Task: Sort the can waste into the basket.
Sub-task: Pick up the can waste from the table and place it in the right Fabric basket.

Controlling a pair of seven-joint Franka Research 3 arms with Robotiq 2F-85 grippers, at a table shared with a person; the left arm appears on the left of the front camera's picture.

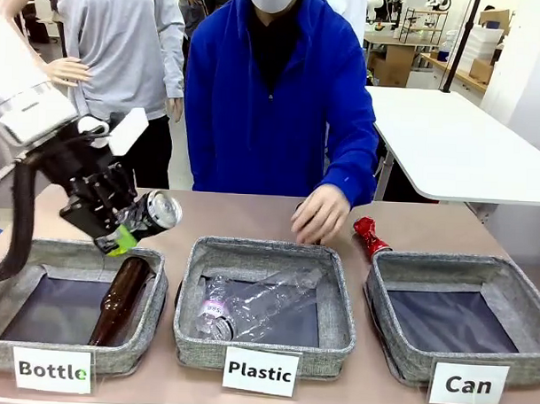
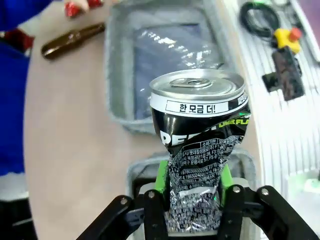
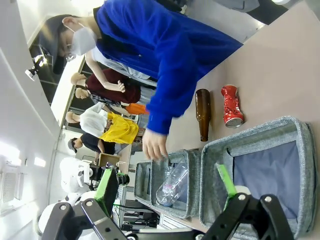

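Observation:
My left gripper (image 1: 124, 235) is shut on the silver-grey crushed can (image 1: 150, 215) and holds it in the air above the "Bottle" basket's far right corner. In the left wrist view that can (image 2: 200, 145) stands upright between the green pads (image 2: 161, 175), top end tilted towards the camera. The red crushed can (image 1: 371, 237) lies on the table just beyond the "Can" basket (image 1: 406, 362), whose dark liner is bare. In the right wrist view, my right gripper (image 3: 167, 185) is open off to the side of this basket (image 3: 250, 137), with the red can (image 3: 231, 105) past its rim.
The "Bottle" basket (image 1: 145, 357) holds a brown bottle (image 1: 120, 299). The "Plastic" basket (image 1: 199, 337) holds a clear plastic bottle (image 1: 248, 308). A person in blue rests a hand (image 1: 318, 213) on the table behind it. Another brown bottle (image 3: 202, 114) lies beside the red can.

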